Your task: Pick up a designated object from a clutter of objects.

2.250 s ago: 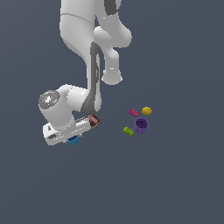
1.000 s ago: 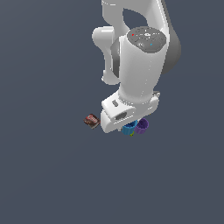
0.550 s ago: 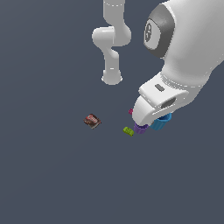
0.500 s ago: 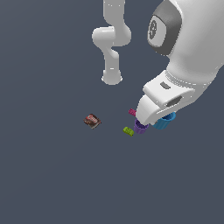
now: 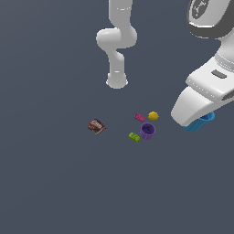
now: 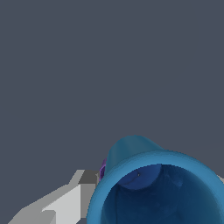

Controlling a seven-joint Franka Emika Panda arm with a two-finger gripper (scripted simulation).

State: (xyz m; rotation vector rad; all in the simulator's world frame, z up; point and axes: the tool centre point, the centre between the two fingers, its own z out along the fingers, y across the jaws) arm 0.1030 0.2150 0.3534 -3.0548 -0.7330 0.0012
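My gripper (image 5: 197,119) holds the blue cup (image 5: 201,122) aloft, apart from the purple cup (image 5: 147,131) and bricks.

exterior view: high up, looking steeply down on the whole worktop (image 5: 55,183), arm base far, arm head huge at the exterior view's right | wrist view: super close, staring into the blue cup (image 6: 157,188) mouth, grey ground behind | shared: blue cup (image 5: 201,122), sliver of purple cup (image 6: 103,169) (image 5: 147,131)
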